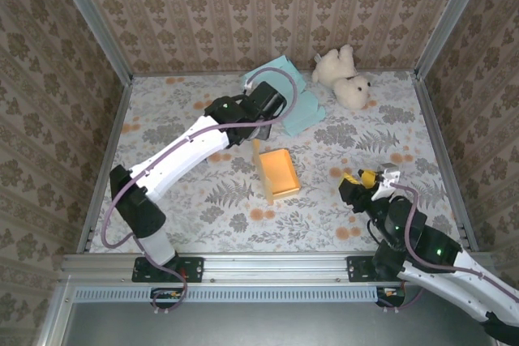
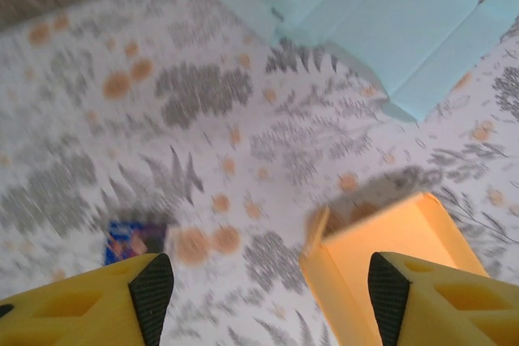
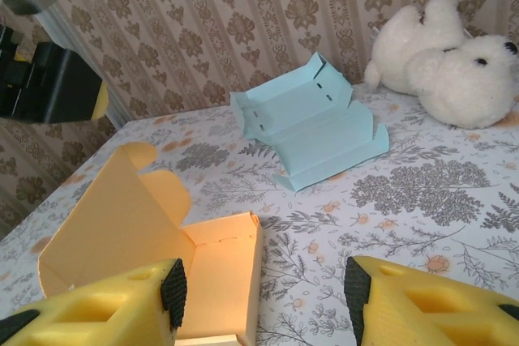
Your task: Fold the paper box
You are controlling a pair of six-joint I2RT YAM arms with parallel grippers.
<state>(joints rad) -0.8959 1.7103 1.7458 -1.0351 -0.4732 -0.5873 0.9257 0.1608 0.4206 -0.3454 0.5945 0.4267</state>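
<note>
- Floral-print tabletop (image 1: 186, 208) boxed in by damask-papered walls, with both arm bases at the near edge.
- Orange paper box (image 1: 284, 174) at table centre, flat on the cloth, open side up.
- Long axis near–far, with the far end skewed slightly left.
- Lid flap (image 1: 261, 169) upright along the left long side. Rounded tabs on it seen from the right wrist view.
- Left gripper (image 2: 272, 297) above the table just beyond the box's far-left end, clear of the cardboard.
- Left wrist view: fingers (image 2: 81, 313) spread wide, patterned cloth and part of the box between them. One corner of the box just ahead of the right-hand pad. No contact visible.
- Right gripper (image 3: 263, 297) to the right of the box and slightly nearer, well apart from it in the top view, aimed left toward it.
- Right wrist view: fingers (image 3: 422, 305) parted, nothing clamped. Box low and left in that view, its interior and raised flap facing the camera.
- Light-blue flattened carton (image 1: 306, 109) beyond the box toward the far wall, partly under the left arm's wrist.
- White plush bear (image 1: 345, 77) against the far wall, right of the carton.
- Small blue item (image 2: 134, 241) on the cloth in the left wrist view, too blurred to identify.
</note>
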